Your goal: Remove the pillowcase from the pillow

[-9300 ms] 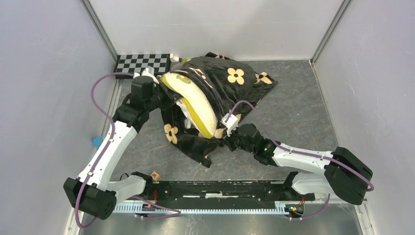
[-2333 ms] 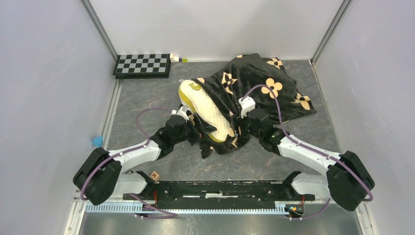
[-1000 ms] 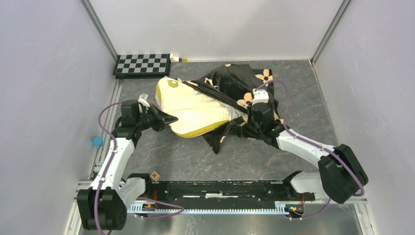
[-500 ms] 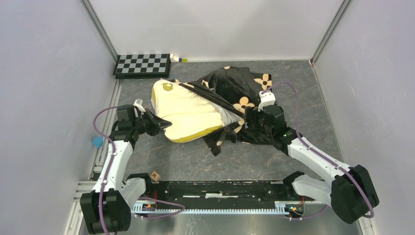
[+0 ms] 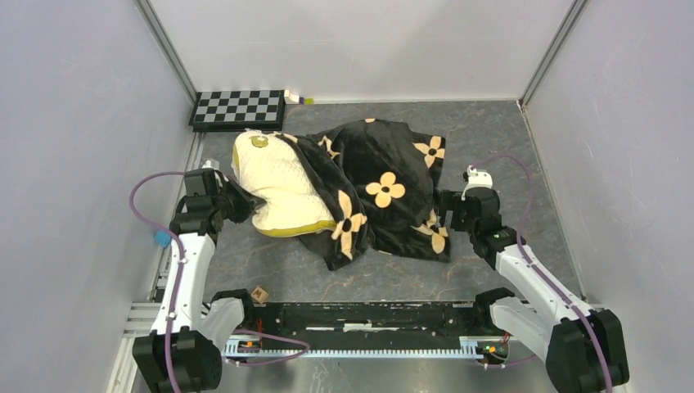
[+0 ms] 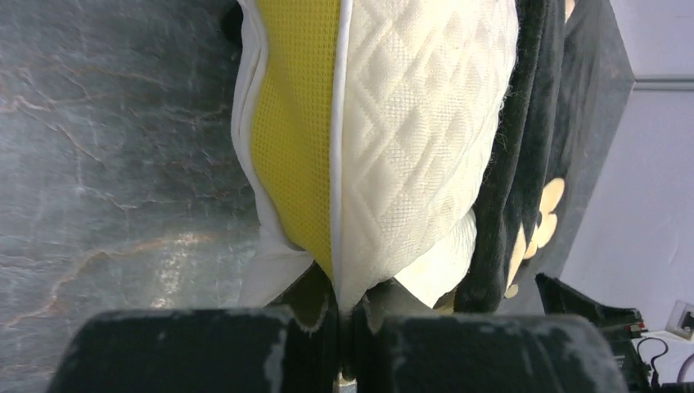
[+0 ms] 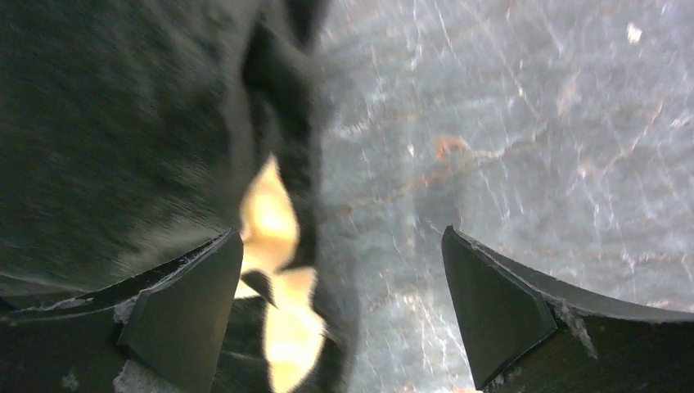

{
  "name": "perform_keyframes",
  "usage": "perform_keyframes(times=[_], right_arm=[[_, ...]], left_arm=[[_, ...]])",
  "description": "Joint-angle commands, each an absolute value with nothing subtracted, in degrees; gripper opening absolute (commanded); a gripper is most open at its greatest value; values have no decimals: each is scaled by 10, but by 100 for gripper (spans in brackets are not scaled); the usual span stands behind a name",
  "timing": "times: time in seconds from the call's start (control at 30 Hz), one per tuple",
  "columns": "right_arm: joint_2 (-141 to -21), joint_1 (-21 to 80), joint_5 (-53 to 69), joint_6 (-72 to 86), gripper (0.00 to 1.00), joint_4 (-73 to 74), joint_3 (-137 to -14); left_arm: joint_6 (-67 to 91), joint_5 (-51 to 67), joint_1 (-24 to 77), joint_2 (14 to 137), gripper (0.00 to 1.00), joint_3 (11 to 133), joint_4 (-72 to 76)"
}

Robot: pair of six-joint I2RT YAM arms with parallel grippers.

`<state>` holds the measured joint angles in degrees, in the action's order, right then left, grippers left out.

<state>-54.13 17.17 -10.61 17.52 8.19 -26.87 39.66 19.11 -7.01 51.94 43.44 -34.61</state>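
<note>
With the left end effector (image 6: 344,315) clamped on just the pillow (image 5: 278,184) seam and the right end effector (image 7: 340,303) spread empty, the pillowcase (image 5: 385,172) could drag along unheld.

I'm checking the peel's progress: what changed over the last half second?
The right gripper let go of the pillowcase and stands open at its right edge; the fabric dropped flat. The left gripper pulled the pillow further left, still clamping its corner. The checkerboard stayed.

One pillow (image 5: 278,184); one pillowcase (image 5: 385,160); one checkerboard (image 5: 237,108); one small wooden cube (image 5: 260,293); one blue object (image 5: 161,238); two arms, left arm (image 5: 187,262) and right arm (image 5: 532,274), each bearing two fingers (image 7: 499,311), four fingers in all.
</note>
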Motion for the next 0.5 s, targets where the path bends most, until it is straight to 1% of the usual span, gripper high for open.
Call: perform_keyframes(times=[0.0, 0.23, 0.37, 0.47], right_arm=[[-526, 151, -34, 183, 98, 123, -253], [-501, 150, 25, 210, 98, 164, -226], [-481, 150, -9, 219, 98, 168, -208], [-492, 151, -18, 216, 90, 159, -205]], left_arm=[[342, 163, -81, 536, 2, 476, -312], [352, 195, -80, 521, 2, 458, -288], [359, 202, -80, 518, 2, 456, -282], [366, 207, -80, 516, 2, 457, -276]])
